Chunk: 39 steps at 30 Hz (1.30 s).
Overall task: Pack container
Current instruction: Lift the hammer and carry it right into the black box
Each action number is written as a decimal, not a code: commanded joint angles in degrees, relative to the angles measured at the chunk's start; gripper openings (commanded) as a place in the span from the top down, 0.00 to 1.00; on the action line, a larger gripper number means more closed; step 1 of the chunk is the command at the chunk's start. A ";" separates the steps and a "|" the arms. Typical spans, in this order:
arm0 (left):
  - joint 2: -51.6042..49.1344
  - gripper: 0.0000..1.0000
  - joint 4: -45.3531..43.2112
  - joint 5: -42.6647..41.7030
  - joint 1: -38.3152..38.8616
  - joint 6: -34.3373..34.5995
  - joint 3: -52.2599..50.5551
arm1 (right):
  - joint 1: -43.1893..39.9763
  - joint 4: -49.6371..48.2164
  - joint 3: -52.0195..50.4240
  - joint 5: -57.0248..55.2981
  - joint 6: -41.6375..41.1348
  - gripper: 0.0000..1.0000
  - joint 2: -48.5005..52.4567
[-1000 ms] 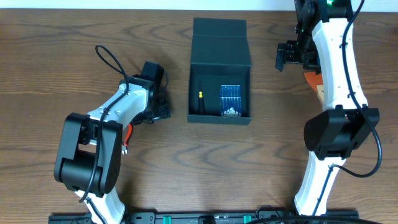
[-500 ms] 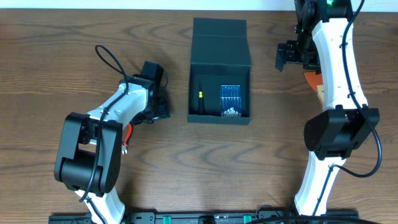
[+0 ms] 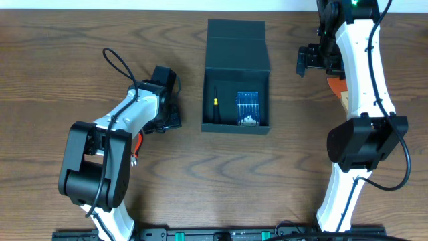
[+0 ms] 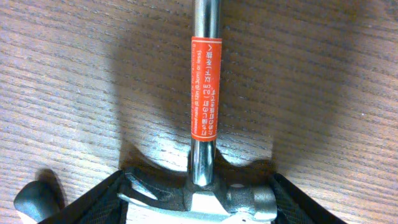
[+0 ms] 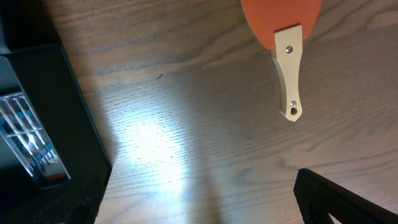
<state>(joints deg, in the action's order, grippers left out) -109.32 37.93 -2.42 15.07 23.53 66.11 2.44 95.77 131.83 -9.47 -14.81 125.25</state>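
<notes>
The container (image 3: pixel 235 47) sits in the middle of the counter (image 3: pixel 80 47), between the two arms, its hinged flap lid thrown back toward the far edge. Inside lie a slim screwdriver with a yellow band (image 3: pixel 215 104) at the left and a small blue case of bits (image 3: pixel 247 107) to its right. The left fingers (image 4: pixel 93 202) are down at the counter left of the container, set either side of the head of a steel-shafted tool (image 4: pixel 206 37) with an orange label (whether they actually pinch it I cannot tell). The right fingers (image 5: pixel 348 199) hang spread wide with nothing between them, to the right of the container, near an orange-bladed tool with a pale handle (image 5: pixel 283 18).
</notes>
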 commanded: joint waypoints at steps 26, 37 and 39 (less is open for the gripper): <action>6.49 0.39 0.81 -2.89 -0.07 -0.55 -3.28 | 0.15 -0.02 0.81 -0.15 0.52 0.01 0.22; 11.82 0.39 0.85 -2.89 -0.04 -0.55 -3.17 | 0.22 -0.20 0.81 -0.13 0.52 0.01 0.22; 13.00 0.39 0.85 -2.89 -0.04 -0.55 -3.17 | 0.22 -0.17 0.81 -0.15 0.52 0.01 0.22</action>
<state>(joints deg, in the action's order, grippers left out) -98.52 38.61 -4.80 15.09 23.31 63.00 2.44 95.70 131.83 -9.47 -14.81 125.25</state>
